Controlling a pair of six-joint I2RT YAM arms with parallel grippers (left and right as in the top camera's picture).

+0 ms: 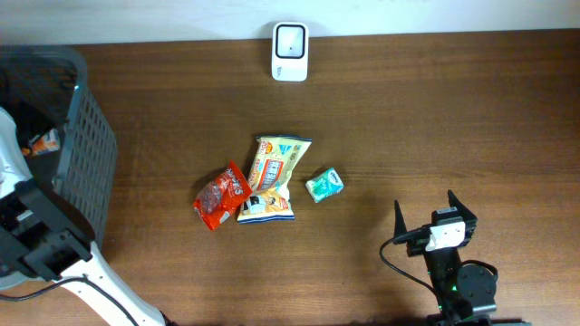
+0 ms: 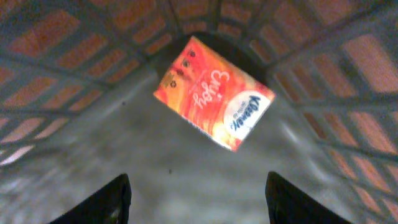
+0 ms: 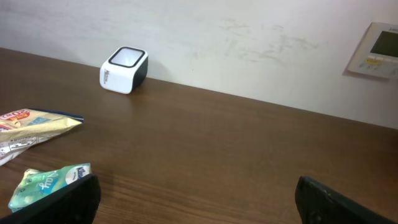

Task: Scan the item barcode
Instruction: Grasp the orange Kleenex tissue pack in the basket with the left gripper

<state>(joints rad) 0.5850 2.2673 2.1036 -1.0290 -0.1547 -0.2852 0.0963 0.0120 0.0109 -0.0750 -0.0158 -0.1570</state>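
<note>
Left jaws: parted, nothing held, pointing down into the basket (image 1: 91, 154) at the left end of the worktop (image 1: 435, 118). The wrist view shows grey lattice walls on the left, right and far sides.

Orange pack (image 2: 214, 93): lies flat on the basket floor, ahead of the left fingertips (image 2: 99, 202) and clear of them. It is a soft rectangular wrapper, orange shading to red, with white script lettering across its width. A white oval carries a blue brand mark near one corner. It sits skewed to the basket walls. Overhead, only a small part of it shows.

Mid-worktop, three items in a loose row:
- Red packet (image 1: 221, 196): crumpled, touching the snack bag's lower left edge.
- Snack bag (image 1: 272, 177): yellow and white with a printed front, lying flat.
- Green pack (image 1: 323, 185): small, just right of the bag and apart from it.

Scanner (image 1: 290, 52): white body with a dark window, at the far edge against the wall and well apart from the items.

Right jaws: spread wide, empty, low over the near right of the worktop. They face the scanner, with the green pack off to their left.
</note>
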